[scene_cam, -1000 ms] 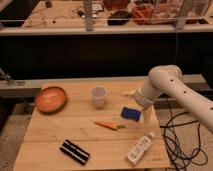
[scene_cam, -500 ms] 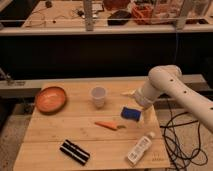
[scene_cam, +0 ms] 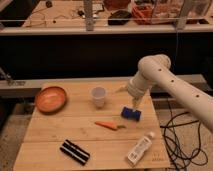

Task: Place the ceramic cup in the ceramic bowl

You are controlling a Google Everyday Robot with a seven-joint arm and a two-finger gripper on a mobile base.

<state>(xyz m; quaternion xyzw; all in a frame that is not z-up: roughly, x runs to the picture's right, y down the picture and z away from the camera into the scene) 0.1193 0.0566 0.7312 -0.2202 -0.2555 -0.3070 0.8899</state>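
The small white ceramic cup stands upright on the wooden table, near the middle of its back part. The orange-terracotta ceramic bowl sits at the table's back left, about a cup's width to the left of the cup, and looks empty. My gripper hangs at the end of the white arm to the right of the cup, apart from it and well above the table. It holds nothing that I can see.
A carrot lies mid-table in front of the cup. A white bottle lies at the front right, and a black oblong object at the front left. A black cable trails on the floor to the right.
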